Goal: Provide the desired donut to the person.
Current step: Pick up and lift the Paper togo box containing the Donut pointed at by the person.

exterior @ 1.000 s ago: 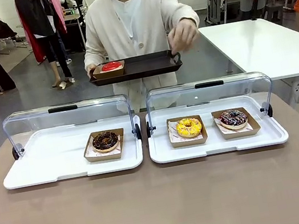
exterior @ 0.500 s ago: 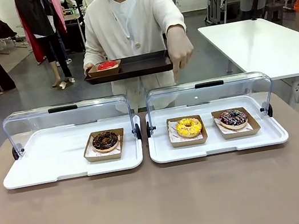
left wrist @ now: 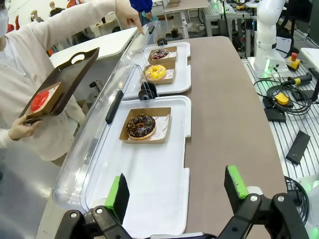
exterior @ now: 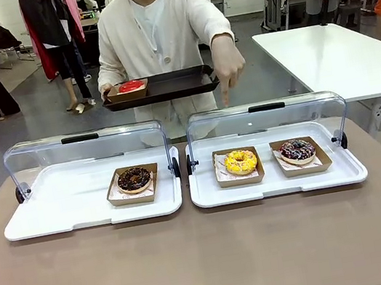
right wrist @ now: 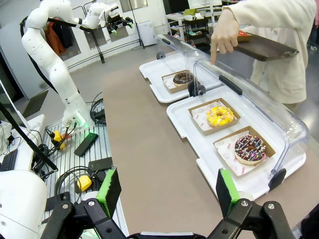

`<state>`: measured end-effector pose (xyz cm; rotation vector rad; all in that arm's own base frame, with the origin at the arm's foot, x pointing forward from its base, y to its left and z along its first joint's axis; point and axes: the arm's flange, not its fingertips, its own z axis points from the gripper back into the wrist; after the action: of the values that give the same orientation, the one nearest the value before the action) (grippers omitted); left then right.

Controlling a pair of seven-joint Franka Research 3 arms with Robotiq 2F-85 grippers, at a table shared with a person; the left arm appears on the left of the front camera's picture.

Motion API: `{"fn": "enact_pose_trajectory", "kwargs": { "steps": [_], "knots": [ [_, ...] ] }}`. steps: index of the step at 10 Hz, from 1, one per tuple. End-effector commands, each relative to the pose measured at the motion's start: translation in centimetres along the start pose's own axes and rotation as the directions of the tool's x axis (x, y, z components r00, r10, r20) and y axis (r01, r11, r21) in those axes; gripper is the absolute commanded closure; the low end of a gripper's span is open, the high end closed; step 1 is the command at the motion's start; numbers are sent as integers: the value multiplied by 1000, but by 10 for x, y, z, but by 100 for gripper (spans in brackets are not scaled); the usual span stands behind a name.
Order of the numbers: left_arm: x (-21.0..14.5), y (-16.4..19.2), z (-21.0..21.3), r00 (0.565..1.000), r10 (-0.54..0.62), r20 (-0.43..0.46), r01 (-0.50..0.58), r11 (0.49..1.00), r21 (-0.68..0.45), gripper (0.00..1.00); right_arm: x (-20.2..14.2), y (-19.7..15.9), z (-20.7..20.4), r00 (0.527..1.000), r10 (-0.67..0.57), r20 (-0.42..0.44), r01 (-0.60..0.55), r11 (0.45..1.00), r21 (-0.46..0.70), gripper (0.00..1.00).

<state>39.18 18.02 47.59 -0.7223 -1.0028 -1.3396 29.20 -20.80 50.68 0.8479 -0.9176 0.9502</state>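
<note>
Across the table the person point(exterior: 157, 37) holds a black tray point(exterior: 173, 85) carrying a red donut point(exterior: 130, 86) in a brown box. Their other hand point(exterior: 228, 69) points a finger down over the right case, above the yellow donut point(exterior: 240, 162). Next to that one lies a dark sprinkled donut point(exterior: 297, 149). A chocolate donut point(exterior: 134, 178) lies in the left case. My left gripper point(left wrist: 177, 191) is open and empty, well short of the chocolate donut point(left wrist: 141, 125). My right gripper point(right wrist: 168, 191) is open and empty too, back from the yellow donut point(right wrist: 220, 115).
Both white case trays point(exterior: 61, 202) point(exterior: 279, 182) have their clear lids point(exterior: 85, 150) raised at the far side. The brown tabletop point(exterior: 211, 257) lies bare in front of them. A white table point(exterior: 338, 57) stands at the back right. Cables and boxes lie beside the table.
The person's raised hand came down and now points a finger at the right case. The black tray drifted slightly left. Neither gripper changed.
</note>
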Motion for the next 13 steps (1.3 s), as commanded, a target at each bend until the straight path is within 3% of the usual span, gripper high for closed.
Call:
{"fn": "enact_pose_trajectory", "kwargs": {
  "steps": [1, 3, 4, 6, 8, 9, 10, 13],
  "knots": [
    [1, 0, 1, 1000, -7, -6, 7, 1000, 16, 0, 0, 0, 0, 1000, 0, 0, 0, 1000, 0, 0],
    [1, 0, 1, 1000, -7, -6, 7, 1000, 16, 0, 38, 14, -16, 989, 4, -148, -8, 1000, -31, 0],
    [1, 0, 1, 1000, -7, -6, 7, 1000, 16, 0, 65, 22, -29, 964, -6, -267, -2, 999, -32, 0],
    [1, 0, 1, 1000, -7, -6, 7, 1000, 16, 0, 119, 29, -71, 816, -16, -577, 2, 1000, -24, 0],
    [1, 0, 1, 1000, -7, -6, 7, 1000, 16, 0, 140, 22, -128, 635, -78, -768, -5, 994, -105, 0],
    [1, 0, 1, 1000, -7, -6, 7, 1000, 16, 0, 149, 17, -161, 581, -88, -809, -21, 992, -123, 0],
    [1, 0, 1, 1000, -7, -6, 7, 1000, 16, 0, 155, 13, -189, 561, -79, -824, -25, 993, -113, 0],
    [1, 0, 1, 1000, -7, -6, 7, 1000, 16, 0, 140, 7, -266, 539, -31, -842, -101, 990, -102, 0]
  ]
}}
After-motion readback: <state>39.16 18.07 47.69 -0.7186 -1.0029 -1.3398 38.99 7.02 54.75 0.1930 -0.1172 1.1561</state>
